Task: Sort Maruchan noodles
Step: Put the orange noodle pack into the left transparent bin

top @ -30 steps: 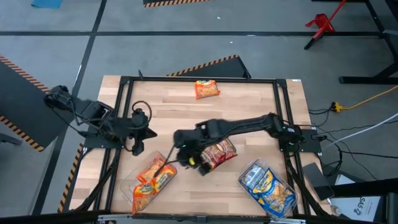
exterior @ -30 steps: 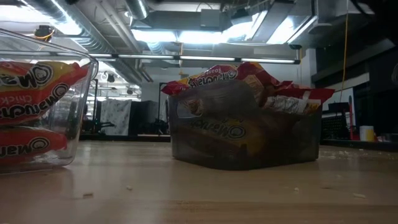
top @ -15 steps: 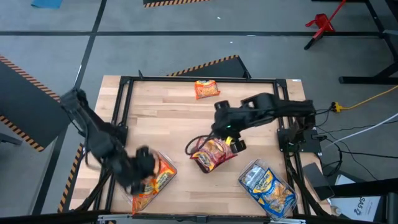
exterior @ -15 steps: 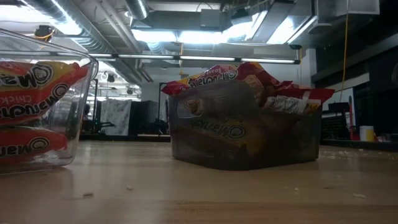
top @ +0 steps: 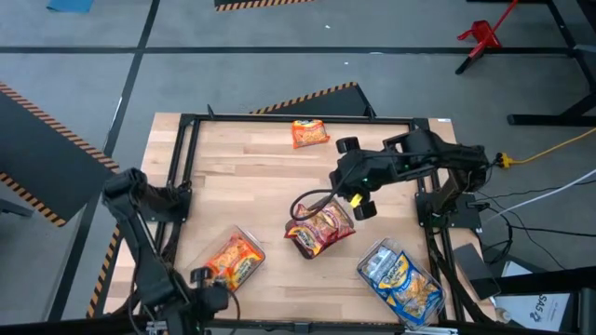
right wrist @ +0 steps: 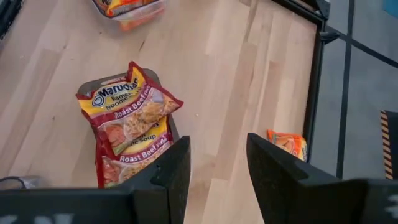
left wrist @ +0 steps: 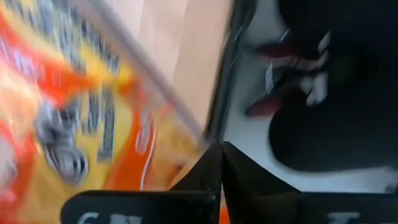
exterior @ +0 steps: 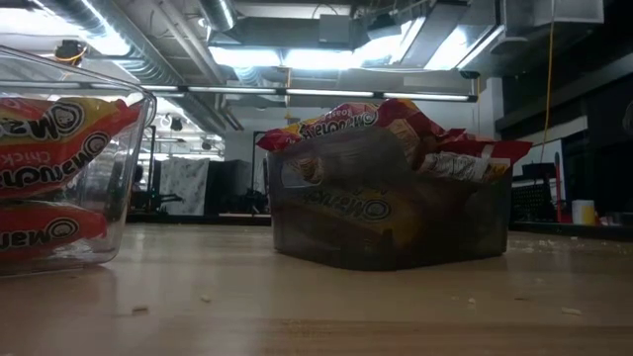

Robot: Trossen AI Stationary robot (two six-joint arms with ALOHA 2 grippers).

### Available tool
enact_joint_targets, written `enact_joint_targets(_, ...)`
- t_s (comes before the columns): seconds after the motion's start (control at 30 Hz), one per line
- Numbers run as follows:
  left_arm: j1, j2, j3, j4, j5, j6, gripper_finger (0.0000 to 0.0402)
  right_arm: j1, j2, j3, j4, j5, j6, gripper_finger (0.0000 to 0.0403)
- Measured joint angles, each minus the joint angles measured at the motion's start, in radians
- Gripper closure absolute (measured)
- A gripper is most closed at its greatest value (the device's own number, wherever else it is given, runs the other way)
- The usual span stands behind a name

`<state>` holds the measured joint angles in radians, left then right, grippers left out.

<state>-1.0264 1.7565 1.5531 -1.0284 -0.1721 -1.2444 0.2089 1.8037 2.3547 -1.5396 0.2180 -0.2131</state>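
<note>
At the bench's (top: 270, 177) near edge, the left hand (top: 200, 277) hangs with its fingers (left wrist: 211, 177) pressed together, holding nothing, just beside the near-left tray (top: 244, 240) of orange packets (top: 231, 262). At the near right, another clear tray (top: 372, 249) holds blue-and-white packets (top: 402, 282). Mid-bench, a third tray (top: 300, 244) is heaped with dark red roast beef packets (right wrist: 129, 134), the top ones spilling above its rim. Just beyond that tray, the right hand (top: 358, 200) hovers above the wood, its fingers (right wrist: 174, 168) parted and holding nothing. At the far edge, one orange packet (top: 309, 133) lies alone on the bare boards, well apart from all three trays. From bench height, the red tray (exterior: 391, 213) sits centre frame, with the orange tray (exterior: 74, 168) at the left edge.
</note>
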Motion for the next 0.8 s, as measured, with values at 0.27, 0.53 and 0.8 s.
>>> enact_joint_targets(0.27, -0.008, 0.068, -0.044, -0.175, 0.163, -0.004, 0.0401, 0.0, 0.001, 0.0, 0.018, 0.0, -0.004, 0.0261)
enact_joint_targets(0.53, -0.01, 0.068, -0.053, -0.427, 0.0, 0.009, 0.0401, 0.0, 0.001, 0.0, 0.019, 0.0, -0.008, 0.0261)
enact_joint_targets(0.8, -0.001, 0.068, -0.109, -0.362, -0.056, 0.015, 0.0401, -0.006, 0.001, 0.0, 0.019, 0.019, -0.009, 0.0261)
